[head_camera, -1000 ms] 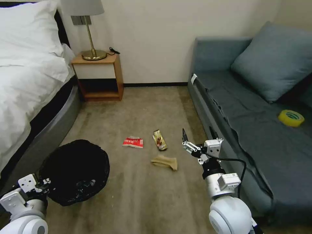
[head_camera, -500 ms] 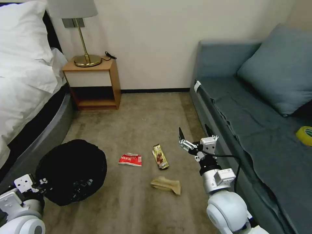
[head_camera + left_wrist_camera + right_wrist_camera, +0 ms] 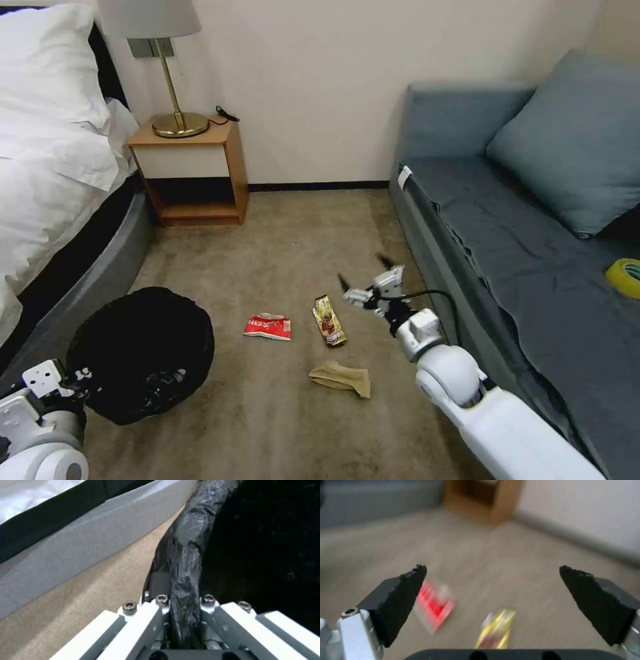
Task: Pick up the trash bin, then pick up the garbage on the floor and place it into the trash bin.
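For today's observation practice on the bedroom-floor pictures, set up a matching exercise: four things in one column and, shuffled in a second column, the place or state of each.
Column one:
1. crumpled red wrapper
2. tan crumpled paper bag
3. round bin lined with a black plastic bag
4. yellow tape roll

Column two:
A. on the grey sofa
B. rim pinched by the left gripper
C. on the carpet, nearest the robot
D. on the carpet beside the gold-brown snack wrapper

Pairs: 1-D, 2-C, 3-B, 4-A
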